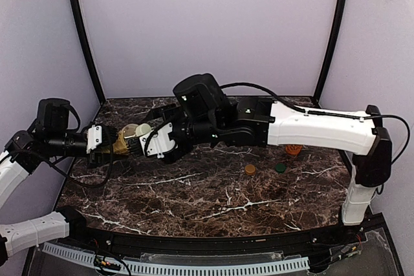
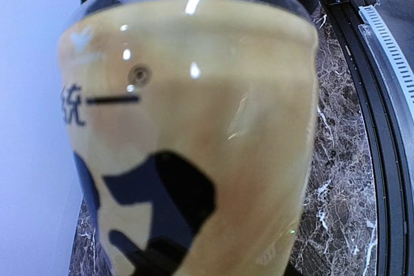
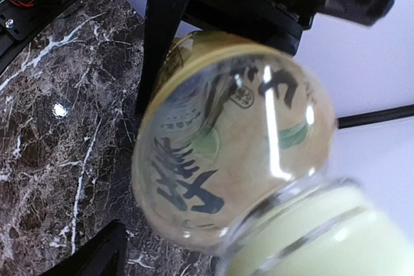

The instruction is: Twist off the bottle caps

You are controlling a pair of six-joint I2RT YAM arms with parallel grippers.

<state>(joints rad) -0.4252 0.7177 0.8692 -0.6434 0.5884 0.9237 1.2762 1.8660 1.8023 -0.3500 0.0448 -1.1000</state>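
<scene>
The yellow-labelled bottle (image 1: 129, 135) is held lying sideways above the table's left side, with my left gripper (image 1: 113, 141) shut on its body. It fills the left wrist view (image 2: 194, 127), where a dark finger (image 2: 149, 256) shows at its lower edge. Its pale green cap (image 1: 143, 130) points right, into my right gripper (image 1: 152, 137). In the right wrist view the cap (image 3: 323, 237) is at the lower right. One finger (image 3: 97, 256) stands clear of the bottle (image 3: 233, 134), so those jaws are open. The bumpy orange bottle (image 1: 293, 150) stands at the right.
An orange cap (image 1: 250, 169) and a green cap (image 1: 280, 167) lie loose on the dark marble table (image 1: 194, 205), right of centre. Pale walls and black poles (image 1: 84, 37) close in the back and sides.
</scene>
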